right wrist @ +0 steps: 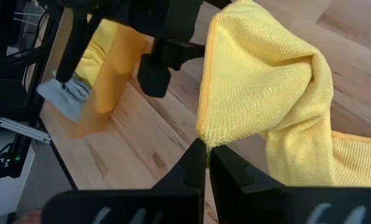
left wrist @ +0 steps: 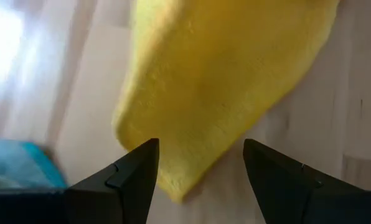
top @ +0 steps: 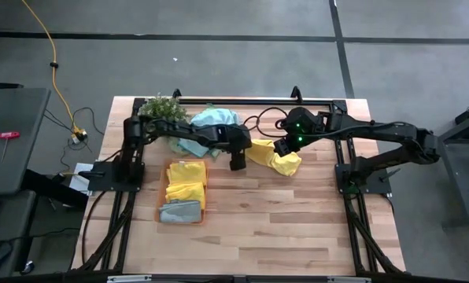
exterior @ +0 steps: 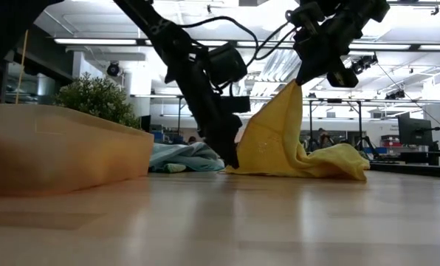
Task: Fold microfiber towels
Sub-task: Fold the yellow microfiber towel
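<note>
Wooden table (top: pixel 297 228), right gripper (right wrist: pixel 207 163) pinching raised yellow towel (right wrist: pixel 260 81) corner

We list a yellow towel (right wrist: pixel 266 81) of nubby, matt microfiber cloth. The table (top: pixel 297 220) is smooth, lightly glossy wood; the tray (right wrist: pixel 120 62) is translucent orange plastic.

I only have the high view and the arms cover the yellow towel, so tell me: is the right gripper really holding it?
Observer: Yes. The right gripper is shut on a corner of the yellow towel, lifting it into a peak.
Operator: And the rest of it?
Observer: It trails on the table.
Operator: Has the left gripper grabbed it?
Observer: No. The left gripper is open, its fingers either side of a hanging edge.
</note>
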Available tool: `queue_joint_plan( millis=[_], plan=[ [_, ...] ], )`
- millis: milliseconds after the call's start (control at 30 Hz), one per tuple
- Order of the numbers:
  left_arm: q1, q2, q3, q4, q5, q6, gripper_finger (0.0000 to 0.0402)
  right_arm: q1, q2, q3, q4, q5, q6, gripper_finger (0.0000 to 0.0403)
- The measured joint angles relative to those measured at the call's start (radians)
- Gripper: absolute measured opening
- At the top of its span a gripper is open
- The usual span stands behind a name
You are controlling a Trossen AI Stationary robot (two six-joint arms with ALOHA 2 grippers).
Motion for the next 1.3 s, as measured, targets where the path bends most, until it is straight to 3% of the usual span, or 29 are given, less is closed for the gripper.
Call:
queue_joint_plan(
  millis=[300,567,767,867,1000,1200,1300],
  plan=[
    [0.002,-0.002,-0.002,0.029,-0.17,0.02,0.0225,0.0,0.0,0.0,0.0,0.0,0.008,0.0],
    [-0.008,-0.025,-0.002,0.063,-0.262,0.098,0.0225,0.0,0.0,0.0,0.001,0.0,0.007,0.0],
    [0.018,0.007,-0.002,0.107,-0.145,0.067,0.0225,0.0,0.0,0.0,0.001,0.0,0.007,0.0],
    [0.024,0.02,-0.002,0.096,-0.14,0.038,0.0219,0.0,0.0,0.0,0.002,0.0,0.008,0.0],
    [0.023,0.018,-0.002,0.083,-0.101,0.034,0.0174,0.0,0.0,0.0,0.007,0.0,0.01,0.0],
    [0.023,0.016,-0.002,0.063,0.021,-0.045,0.0019,0.0,-0.004,0.0,0.042,0.0,-0.004,0.0],
    [0.023,-0.017,-0.002,-0.03,0.032,-0.054,0.0012,0.0,-0.024,0.022,0.022,0.003,-0.038,0.0]
  ],
)
